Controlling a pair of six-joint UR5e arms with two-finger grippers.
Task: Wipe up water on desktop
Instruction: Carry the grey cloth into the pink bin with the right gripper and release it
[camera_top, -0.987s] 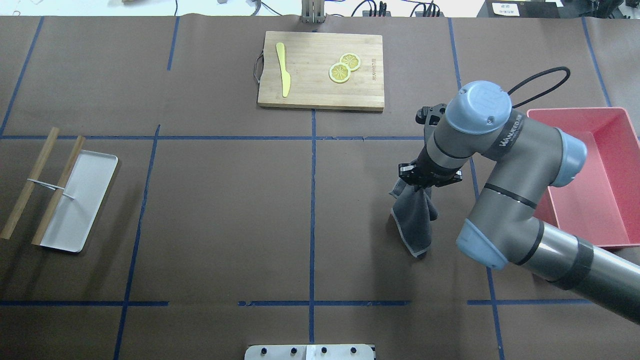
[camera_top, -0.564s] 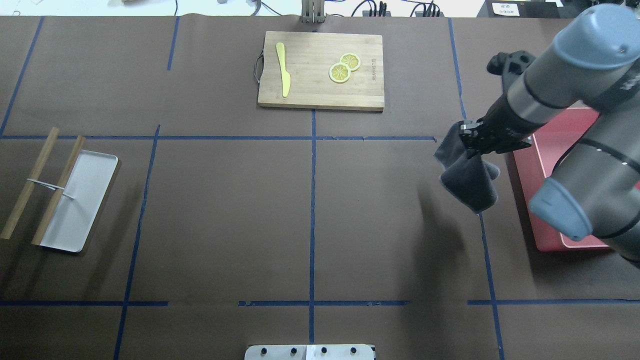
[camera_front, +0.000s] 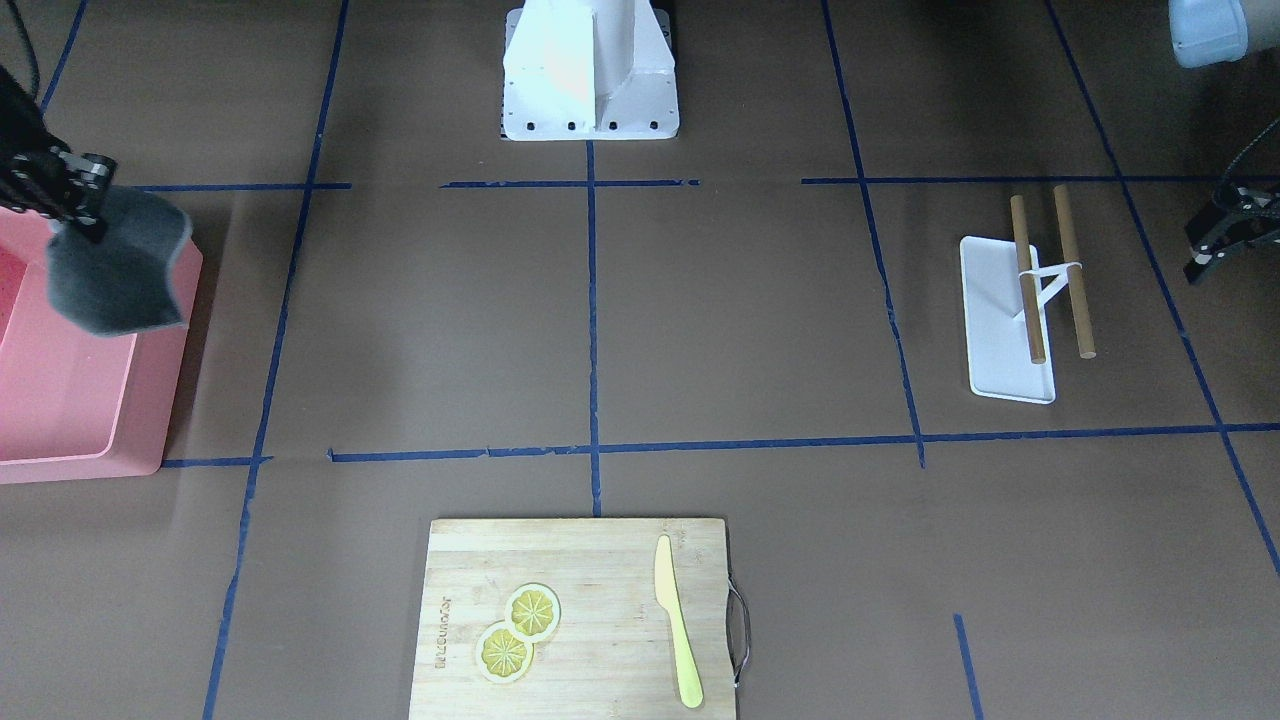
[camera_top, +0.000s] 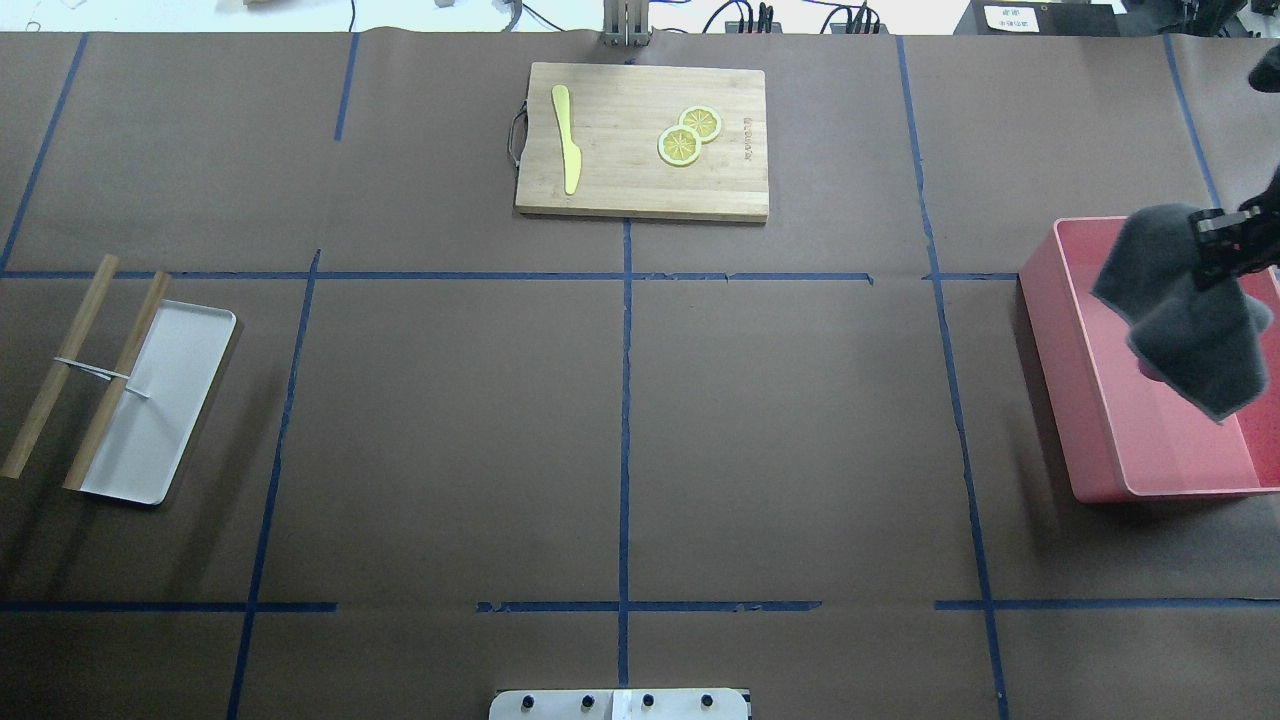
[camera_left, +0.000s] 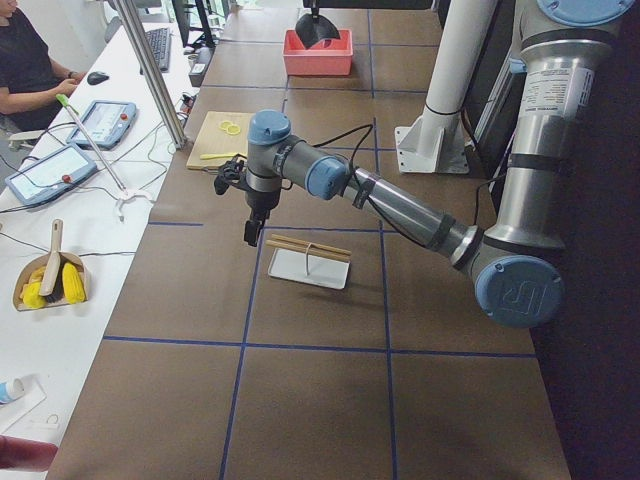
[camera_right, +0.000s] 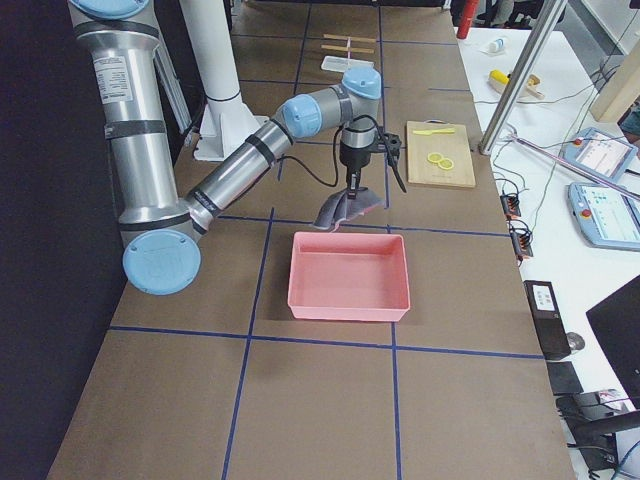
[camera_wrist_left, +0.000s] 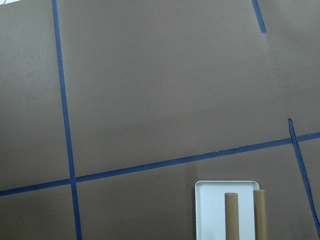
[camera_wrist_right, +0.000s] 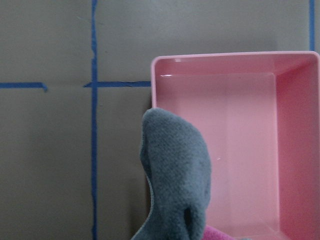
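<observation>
The desktop (camera_top: 450, 400) is a matte brown surface with a grid of dark-blue tape lines; I see no water on it. My right gripper (camera_top: 1228, 248) is shut on a dark grey cloth (camera_top: 1190, 330) and holds it in the air over the pink bin (camera_top: 1045, 350). The cloth hangs down from the gripper. In the right wrist view the cloth (camera_wrist_right: 175, 170) hangs over the near left part of the bin (camera_wrist_right: 225, 55). My left gripper (camera_front: 1205, 255) hovers beside a white tray (camera_front: 1010, 380); I cannot tell whether it is open or shut.
A wooden cutting board (camera_top: 640, 190) with a yellow knife (camera_top: 566, 135) and two lemon slices (camera_top: 688, 135) lies at the far middle. The white tray (camera_top: 150, 420) with two wooden rods (camera_top: 110, 380) lies at the left. The robot base plate (camera_top: 620, 705) is at the near edge.
My right arm has swung to the right with the cloth, from above the desktop right of centre to above the pink bin. Nothing else has moved.
</observation>
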